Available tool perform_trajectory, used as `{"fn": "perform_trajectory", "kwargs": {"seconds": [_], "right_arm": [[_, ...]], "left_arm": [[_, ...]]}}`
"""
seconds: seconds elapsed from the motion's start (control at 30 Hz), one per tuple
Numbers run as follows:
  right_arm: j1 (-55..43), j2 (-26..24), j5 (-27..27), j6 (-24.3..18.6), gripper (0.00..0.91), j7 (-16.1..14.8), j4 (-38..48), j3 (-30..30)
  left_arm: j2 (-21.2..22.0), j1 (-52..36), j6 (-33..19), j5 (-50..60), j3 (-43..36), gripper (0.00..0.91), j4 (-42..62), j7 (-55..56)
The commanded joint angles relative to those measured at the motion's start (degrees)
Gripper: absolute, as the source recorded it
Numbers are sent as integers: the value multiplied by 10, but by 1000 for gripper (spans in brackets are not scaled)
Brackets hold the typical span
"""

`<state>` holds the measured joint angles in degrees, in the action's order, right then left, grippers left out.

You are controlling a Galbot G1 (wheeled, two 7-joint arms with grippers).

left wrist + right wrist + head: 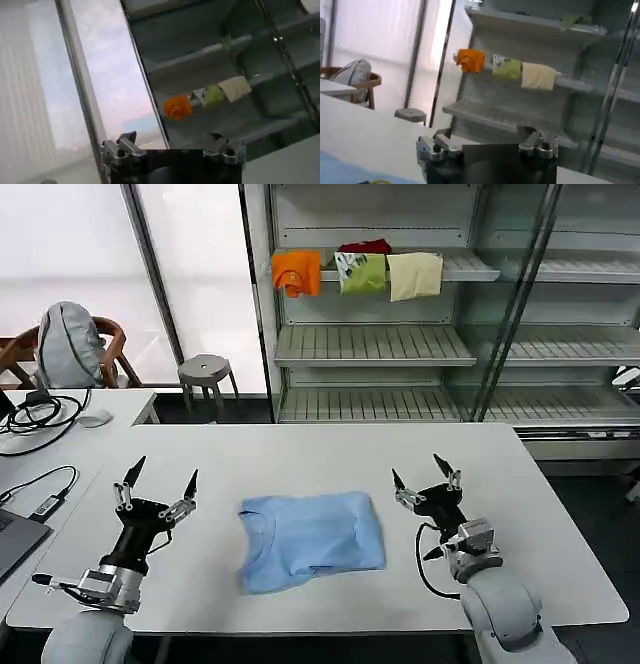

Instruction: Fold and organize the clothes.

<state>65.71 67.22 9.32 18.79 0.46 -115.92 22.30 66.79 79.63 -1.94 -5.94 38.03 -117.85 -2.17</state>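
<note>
The clothes, one light sky-blue T-shirt (312, 539), lie folded into a rough rectangle on the white table (330, 454), collar toward the front left. My left gripper (160, 475) stands open to the shirt's left, fingers pointing up, nothing between them. To the shirt's right my right gripper (425, 471) is open too, tips raised and empty. A corner of the blue shirt (340, 172) shows in the right wrist view. Each wrist view looks past its own spread fingers (127, 140) (440, 136) toward the shelves.
A metal shelf rack (400, 344) stands behind the table, holding folded orange (296, 272), green (362, 272) and cream (415, 275) garments. A grey stool (205, 372) sits behind. To the left, a second table carries cables (30, 416) and a laptop corner (15, 539).
</note>
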Motion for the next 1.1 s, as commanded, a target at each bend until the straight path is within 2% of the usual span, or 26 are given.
{"fn": "perform_trajectory", "kwargs": {"seconds": [0.03, 0.43, 0.47, 0.53, 0.77, 0.87, 1.1], "right_arm": [[-31, 2, 11, -29, 907, 1, 42, 14], [-31, -8, 37, -44, 907, -3, 53, 38], [-31, -12, 36, -14, 907, -4, 44, 51], [-30, -15, 42, 0, 907, -11, 37, 66], [-30, -22, 35, -38, 907, -28, 58, 87], [-34, -21, 21, -53, 907, -37, 66, 82], [-49, -13, 0, -67, 907, -35, 65, 61]], "left_arm": [[7, -20, -19, 57, -39, 907, 8, 29], [4, -32, -21, 43, -33, 907, 14, 31], [2, -37, -17, 43, -36, 907, 16, 30], [0, -45, -13, 43, -40, 907, 18, 30], [-8, -67, -7, 42, -47, 907, 30, 15], [-10, -74, -9, 35, -47, 907, 35, 11], [-15, -83, -7, 33, -42, 907, 42, 13]]}}
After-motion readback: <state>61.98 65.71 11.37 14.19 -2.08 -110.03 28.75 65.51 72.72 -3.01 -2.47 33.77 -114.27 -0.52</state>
